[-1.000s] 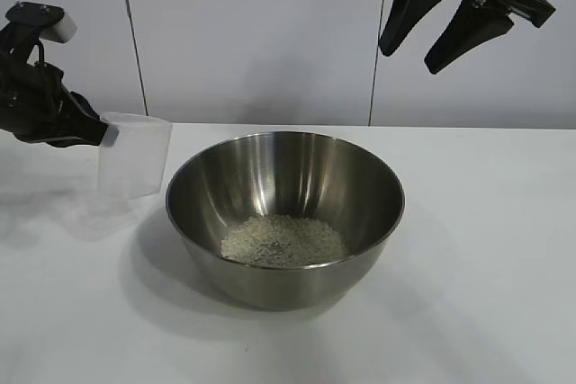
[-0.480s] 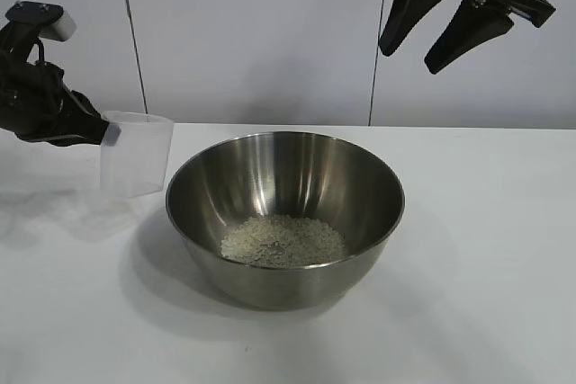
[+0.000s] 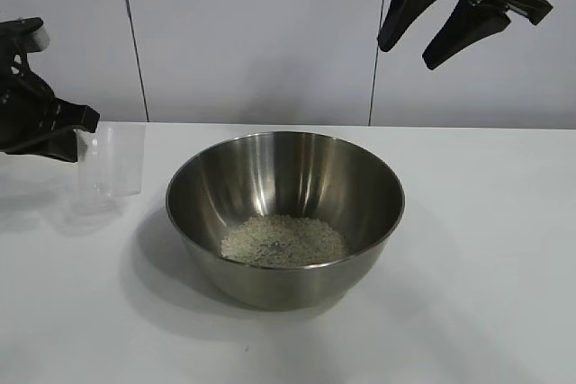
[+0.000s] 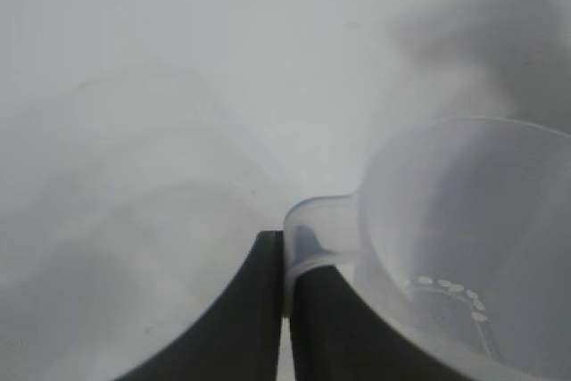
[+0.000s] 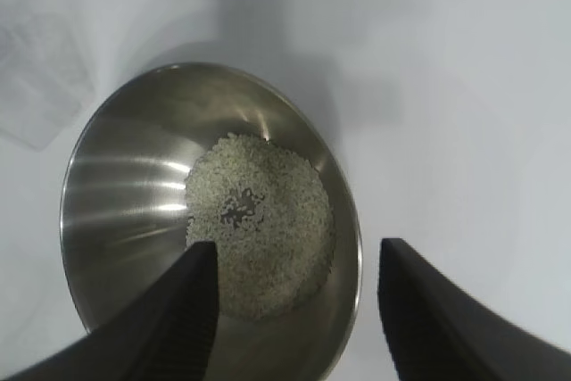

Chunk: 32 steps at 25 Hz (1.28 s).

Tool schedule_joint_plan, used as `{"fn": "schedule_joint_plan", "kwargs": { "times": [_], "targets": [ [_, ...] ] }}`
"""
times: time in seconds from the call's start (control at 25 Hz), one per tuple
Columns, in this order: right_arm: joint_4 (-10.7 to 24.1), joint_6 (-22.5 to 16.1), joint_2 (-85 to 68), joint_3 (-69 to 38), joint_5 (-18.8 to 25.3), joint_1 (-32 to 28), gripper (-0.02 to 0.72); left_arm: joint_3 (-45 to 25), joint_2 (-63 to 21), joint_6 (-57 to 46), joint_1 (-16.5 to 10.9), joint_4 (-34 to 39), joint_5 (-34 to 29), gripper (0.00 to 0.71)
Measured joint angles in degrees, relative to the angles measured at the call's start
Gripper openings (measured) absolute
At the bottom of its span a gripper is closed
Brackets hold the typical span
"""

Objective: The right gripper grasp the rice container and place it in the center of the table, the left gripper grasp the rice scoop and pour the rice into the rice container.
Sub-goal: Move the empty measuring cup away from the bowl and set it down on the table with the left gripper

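I keep my left pincer [image 3: 85, 128] clamped on the rice scoop [image 3: 112, 161]'s tab, upright beside the rice container [image 3: 284, 213], rice [image 3: 283, 240] inside; right pincer [image 3: 441, 20] hangs half-open above, clear.

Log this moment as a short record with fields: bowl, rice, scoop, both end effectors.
bowl: rice container, upright on the table
rice: rice heaped in the bowl's bottom
scoop: rice scoop, upright beside the bowl, a few grains stuck inside
left end effector: left gripper, shut on the scoop's tab
right end effector: right gripper, open, high above the bowl, holding nothing
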<state>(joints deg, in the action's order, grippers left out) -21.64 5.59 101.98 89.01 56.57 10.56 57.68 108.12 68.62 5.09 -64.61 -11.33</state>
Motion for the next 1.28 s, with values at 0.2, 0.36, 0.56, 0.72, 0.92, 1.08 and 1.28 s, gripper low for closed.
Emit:
{"fn": "schedule_joint_plan", "kwargs": {
  "times": [0.2, 0.36, 0.56, 0.72, 0.92, 1.08, 1.28],
  "targets": [
    [0.0, 0.0, 0.0, 0.0, -4.63, 0.0, 0.37, 0.1, -0.93, -25.94, 3.42, 20.11, 7.97, 0.008],
    [0.0, 0.0, 0.0, 0.0, -8.61, 0.0, 0.37, -1.64, -0.93, -38.03, 7.27, 29.63, 19.04, 0.008],
    [0.0, 0.0, 0.0, -0.11, -13.32, 0.0, 0.37, -9.73, -0.93, -53.51, 9.74, 41.01, 38.16, 0.008],
    [-0.05, 0.0, 0.0, -0.29, -16.46, 0.0, 0.37, -15.3, -0.62, -63.61, 8.83, 54.14, 46.11, 0.008],
    [-0.05, 0.0, 0.0, -0.29, -18.61, 0.0, 0.37, -19.4, 4.63, -66.86, 7.9, 61.34, 53.5, 0.008],
    [-0.11, 0.0, 0.05, -0.29, -17.81, 0.0, 0.37, -19.79, 8.21, -67.71, 7.85, 63.25, 58.94, 0.008],
    [-0.11, 0.04, 0.94, -0.29, -6.74, 0.0, 0.37, -20.13, 9.82, -67.92, 7.85, 63.93, 59.87, 0.008]
  ]
}}
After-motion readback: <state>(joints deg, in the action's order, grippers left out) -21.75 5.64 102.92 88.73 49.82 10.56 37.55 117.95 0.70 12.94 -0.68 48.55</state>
